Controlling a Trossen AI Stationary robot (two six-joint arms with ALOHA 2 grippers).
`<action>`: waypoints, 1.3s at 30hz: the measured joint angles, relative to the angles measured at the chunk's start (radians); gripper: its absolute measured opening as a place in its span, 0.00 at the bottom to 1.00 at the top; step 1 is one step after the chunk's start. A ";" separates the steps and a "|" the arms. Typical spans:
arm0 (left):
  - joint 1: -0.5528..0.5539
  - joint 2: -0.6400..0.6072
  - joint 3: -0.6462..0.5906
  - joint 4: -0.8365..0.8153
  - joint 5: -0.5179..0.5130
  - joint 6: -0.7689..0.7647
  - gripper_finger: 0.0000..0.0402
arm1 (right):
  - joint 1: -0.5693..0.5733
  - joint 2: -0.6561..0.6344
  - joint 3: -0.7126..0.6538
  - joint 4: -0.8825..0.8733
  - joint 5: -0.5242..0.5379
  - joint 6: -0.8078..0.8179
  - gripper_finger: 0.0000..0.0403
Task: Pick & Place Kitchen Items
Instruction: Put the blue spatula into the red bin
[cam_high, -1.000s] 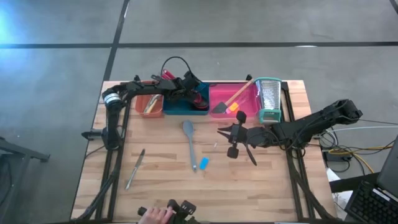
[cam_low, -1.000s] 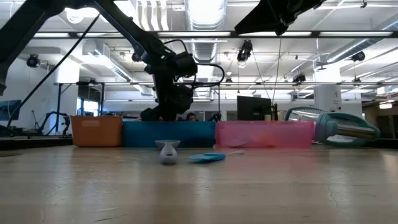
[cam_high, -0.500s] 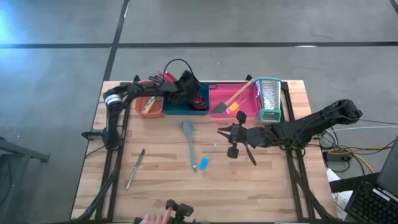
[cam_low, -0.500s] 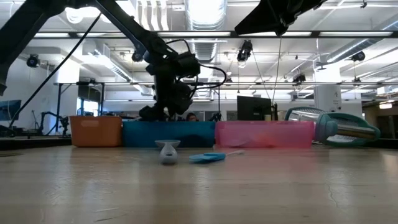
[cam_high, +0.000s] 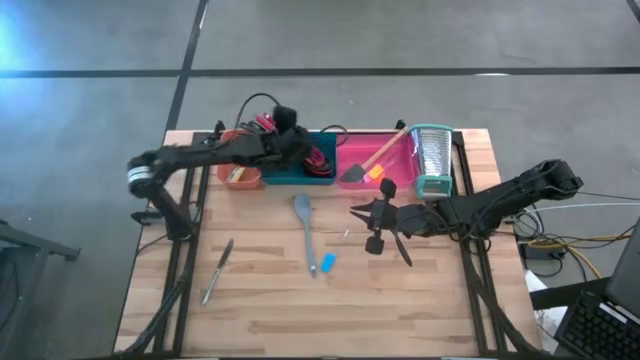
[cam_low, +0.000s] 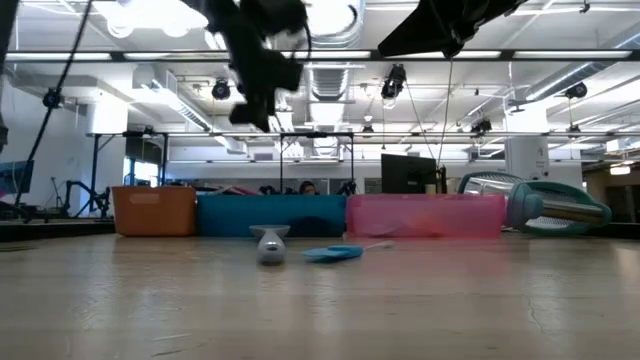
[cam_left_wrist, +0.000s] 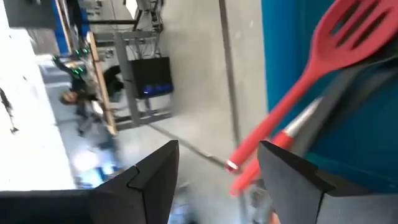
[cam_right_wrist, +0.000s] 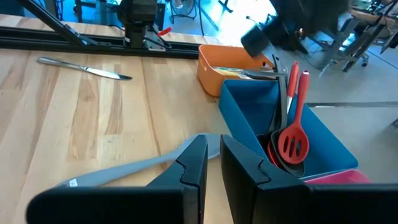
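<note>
From above, the left claw (cam_high: 283, 118) is hanging released over the teal tray (cam_high: 300, 176), which holds utensils, while a grey spoon (cam_high: 305, 228) and knife (cam_high: 217, 270) are lying unsorted on the surface (cam_high: 260, 300). Right wrist view: the right claw (cam_right_wrist: 211, 163) is waiting, clenched, empty.

Even, bright light falls on the wooden table (cam_high: 260, 300) from overhead, leaving only soft, short shadows under the things on it, and a pale blue glare washes the floor at the far left. From table height, ceiling light panels (cam_low: 330, 20) burn out white and the near tabletop is out of focus. The left wrist picture is smeared by motion blur, with the red slotted spatula (cam_left_wrist: 336, 56) soft-edged; the right wrist picture is sharp nearby and glary beyond.
</note>
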 joint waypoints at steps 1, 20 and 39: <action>-0.019 -0.031 0.000 -0.046 0.002 -0.060 0.56 | 0.000 0.000 0.000 0.000 0.000 0.000 0.10; -0.526 -0.435 -0.062 -0.681 0.057 -1.104 0.56 | 0.001 -0.004 -0.002 0.006 0.001 0.018 0.10; -0.646 -0.442 -0.497 -0.761 0.249 -1.612 0.56 | -0.002 -0.008 0.108 -0.022 0.011 -0.033 0.09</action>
